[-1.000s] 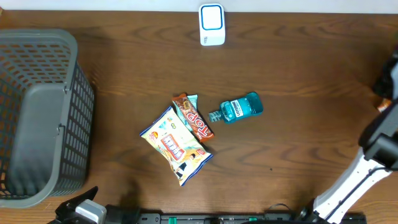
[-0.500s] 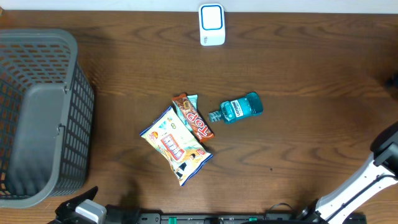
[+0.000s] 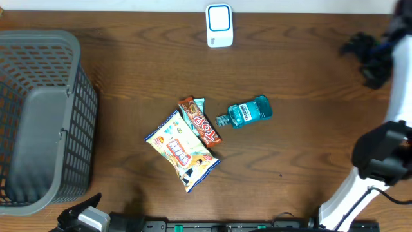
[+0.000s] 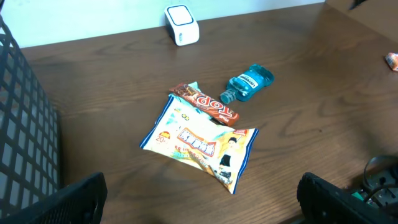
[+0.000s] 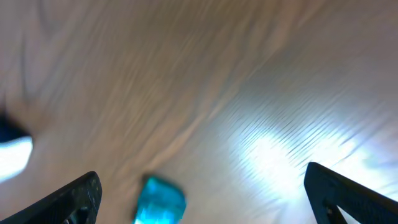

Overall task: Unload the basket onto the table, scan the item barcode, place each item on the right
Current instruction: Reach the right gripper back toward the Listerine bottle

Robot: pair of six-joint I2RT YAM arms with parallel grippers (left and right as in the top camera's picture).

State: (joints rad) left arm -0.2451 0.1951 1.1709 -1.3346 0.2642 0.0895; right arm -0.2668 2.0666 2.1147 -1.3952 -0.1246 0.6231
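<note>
Three items are lying together mid-table (image 3: 309,135). A snack bag (image 3: 182,149) is lying flat nearest the robot, its far edge touching a chocolate bar (image 3: 201,122) that is lying slantwise. A blue mouthwash bottle (image 3: 248,111) is lying on its side just right of the bar, cap toward it. Nothing is gripping any of them. A white scanner (image 3: 219,26) is standing at the far edge, well apart from the group. A grey mesh basket (image 3: 84,129) is sitting at the left. The left gripper (image 4: 202,186) is hanging at the near left edge, fingers wide apart, holding nothing. The right gripper (image 5: 202,186) is hanging over the far right of the table, fingers also spread wide; its view is blurring badly.
</note>
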